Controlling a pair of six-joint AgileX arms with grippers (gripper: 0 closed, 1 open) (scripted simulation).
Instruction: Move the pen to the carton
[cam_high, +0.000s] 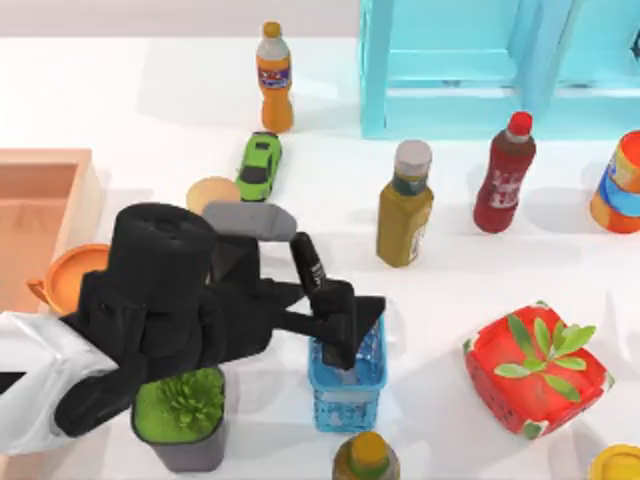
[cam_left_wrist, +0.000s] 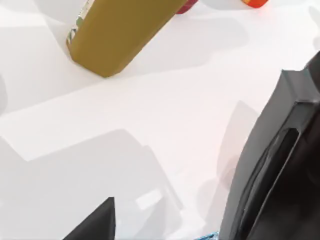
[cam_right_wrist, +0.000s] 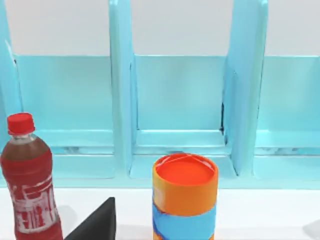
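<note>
Left gripper (cam_high: 345, 325) above blue mesh basket (cam_high: 347, 385), fingers not closed on pen (cam_high: 308, 262), carton (cam_high: 40, 215) at table's left edge

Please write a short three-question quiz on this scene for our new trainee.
1. True or false: the carton sits at the table's right side.
2. The left gripper is over the: A) potted plant, B) blue mesh basket, C) leaf-print box.
3. What colour is the toy car?
Key: 1 false; 2 B; 3 green.
</note>
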